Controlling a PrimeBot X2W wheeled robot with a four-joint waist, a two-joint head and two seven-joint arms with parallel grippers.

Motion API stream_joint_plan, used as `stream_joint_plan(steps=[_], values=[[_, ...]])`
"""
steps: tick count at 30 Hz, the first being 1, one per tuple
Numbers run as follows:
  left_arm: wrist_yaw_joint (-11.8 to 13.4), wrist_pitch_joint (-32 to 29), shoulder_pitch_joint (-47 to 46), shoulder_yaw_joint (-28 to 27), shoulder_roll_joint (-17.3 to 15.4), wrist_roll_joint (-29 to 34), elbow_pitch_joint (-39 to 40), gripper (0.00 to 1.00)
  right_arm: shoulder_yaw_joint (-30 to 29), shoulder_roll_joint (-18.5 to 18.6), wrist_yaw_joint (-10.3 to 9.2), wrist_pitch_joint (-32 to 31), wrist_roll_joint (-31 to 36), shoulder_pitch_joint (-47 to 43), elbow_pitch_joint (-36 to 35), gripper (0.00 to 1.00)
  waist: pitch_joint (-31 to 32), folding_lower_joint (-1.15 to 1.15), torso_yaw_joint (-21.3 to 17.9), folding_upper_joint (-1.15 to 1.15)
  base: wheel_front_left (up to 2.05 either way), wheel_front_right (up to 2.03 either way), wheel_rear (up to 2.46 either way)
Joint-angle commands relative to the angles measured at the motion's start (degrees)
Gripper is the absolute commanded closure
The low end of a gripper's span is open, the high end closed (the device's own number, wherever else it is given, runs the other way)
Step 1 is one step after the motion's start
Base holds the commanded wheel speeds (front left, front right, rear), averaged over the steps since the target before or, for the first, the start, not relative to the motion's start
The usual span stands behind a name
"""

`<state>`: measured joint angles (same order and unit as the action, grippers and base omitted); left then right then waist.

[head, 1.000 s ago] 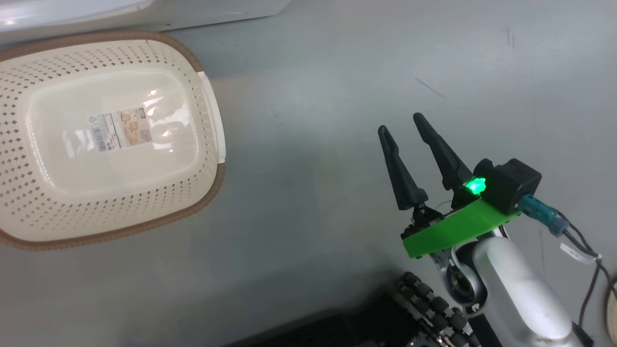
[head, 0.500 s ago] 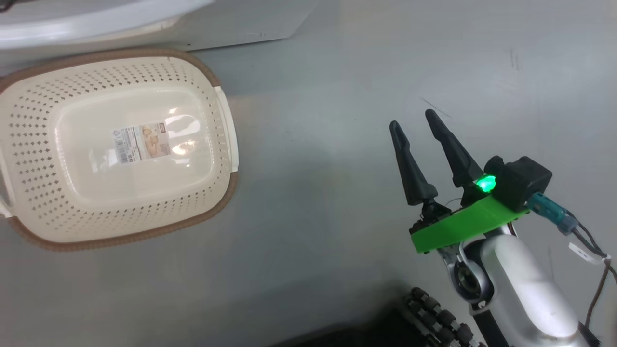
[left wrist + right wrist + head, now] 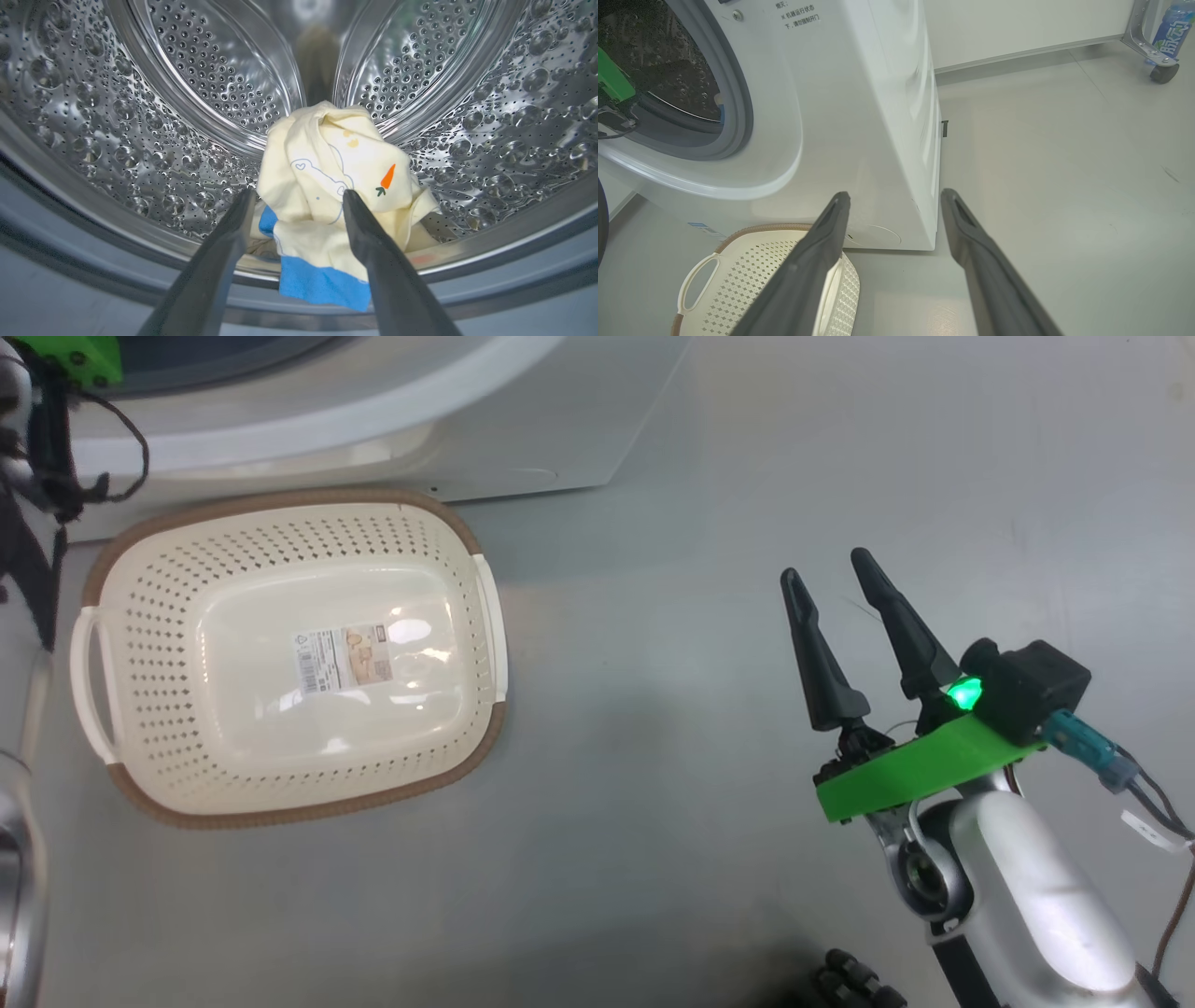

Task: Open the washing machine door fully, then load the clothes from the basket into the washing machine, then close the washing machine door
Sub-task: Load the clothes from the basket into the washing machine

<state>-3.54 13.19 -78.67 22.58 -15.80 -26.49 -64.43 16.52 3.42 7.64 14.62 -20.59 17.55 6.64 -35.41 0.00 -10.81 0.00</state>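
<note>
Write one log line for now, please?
clothes: in drum, blue edge over its lip; basket: empty; left tool: open; right tool: open

Premises: an indoor laundry station, most likely a test room or lab. Landmark — the washing machine point(image 3: 859, 116), a white front-loader standing free on a smooth, pale grey floor point(image 3: 1041, 163) marked with a few scuffs. Inside the washing machine, pale yellow clothes point(image 3: 327, 163) lie in the perforated steel drum point(image 3: 187, 93). Directly in front of the washing machine sits a cream perforated basket point(image 3: 280, 653). Behind the washing machine runs a plain white wall point(image 3: 1017, 23) with a pale skirting strip point(image 3: 1027, 49). Beyond the washing machine's side panel, by that wall, stands a metal frame leg point(image 3: 1138, 18) on a black caster point(image 3: 1163, 73) — wheeled equipment — with a blue-labelled bottle point(image 3: 1174, 30) by it.
</note>
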Motion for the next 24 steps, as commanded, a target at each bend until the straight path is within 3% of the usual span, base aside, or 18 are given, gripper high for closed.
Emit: stream_joint_plan(steps=[1, 10, 24], values=[[-0.11, 0.67, 0.0, -0.92, -2.03, -0.36, 1.66, 0.0, 0.6, 0.51, -0.15, 0.38, 0.26, -1.9, -1.33, 0.0, 1.17, 0.0, 0.73, 0.0, 0.0, 0.0, 0.0], [0.43, 1.75, 9.69, -2.79, -0.74, -1.93, 7.16, 0.0, -0.67, 1.16, -0.15, 0.38, 0.66, -4.26, -1.02, 0.0, 6.64, 0.0, 2.75, 0.0, 0.0, 0.0, 0.0], [3.85, 1.8, 32.82, -7.19, -1.15, -0.22, 29.69, 0.0, -0.96, 1.94, -0.15, 0.38, 1.27, -9.2, -0.52, 0.0, 17.23, 0.0, 3.97, 0.0, 0.0, 0.0, 0.0]])
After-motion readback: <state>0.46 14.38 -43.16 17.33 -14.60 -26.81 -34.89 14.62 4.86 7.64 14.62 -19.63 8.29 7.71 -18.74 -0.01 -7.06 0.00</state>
